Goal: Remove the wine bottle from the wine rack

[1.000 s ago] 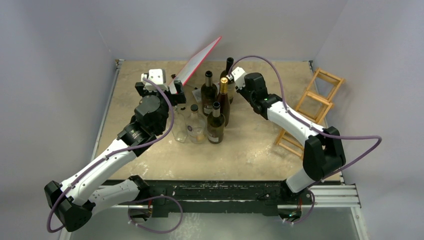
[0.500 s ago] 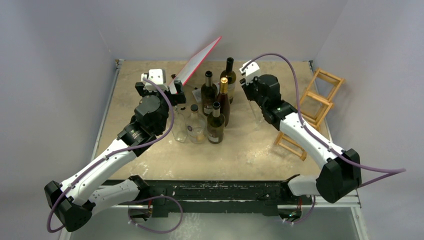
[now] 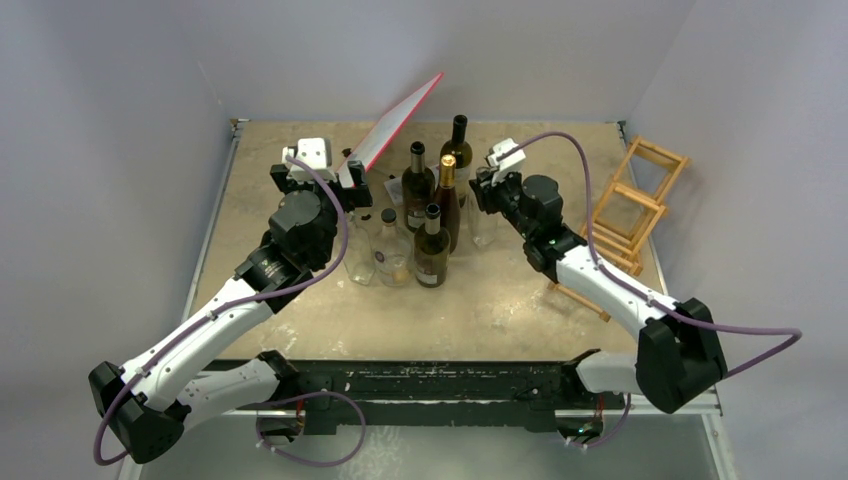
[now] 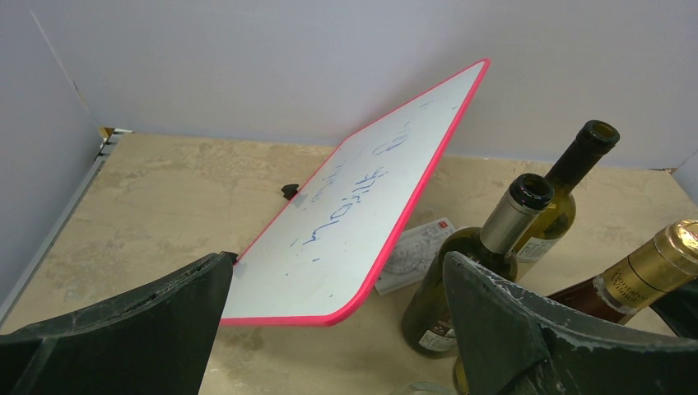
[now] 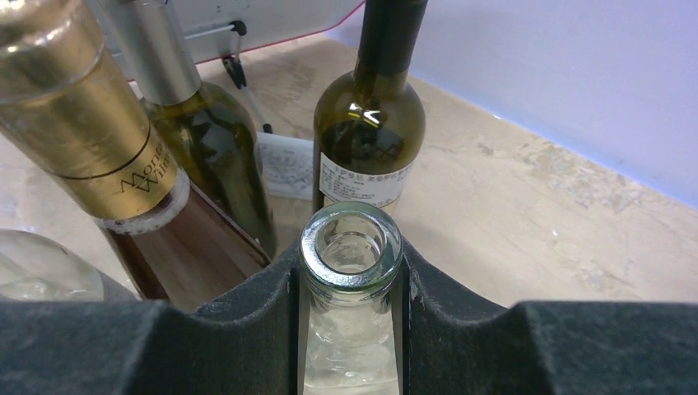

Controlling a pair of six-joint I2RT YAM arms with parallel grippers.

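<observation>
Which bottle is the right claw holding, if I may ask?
The clear, uncapped bottle, neck clamped in the right claw; the dark bottles beside it stand free.

— Setting?
— Lab, a robot test cell. My left arm [image 3: 215, 325] and right arm [image 3: 600, 285] are bolted to a black rail [image 3: 450, 385] at the edge of a beige table [image 3: 480, 310]. Plain grey panels [image 3: 120, 150] box it in on three sides.
— More?
— Purple cables [image 3: 740, 335] loop loose off the arms. Props only: scribbled whiteboard [image 4: 362, 206], grouped bottles [image 3: 432, 250], wine rack [image 3: 625, 215] by the right panel.

Glossy glass bottle [image 5: 350, 337], matt wooden rack [image 3: 640, 196]
</observation>
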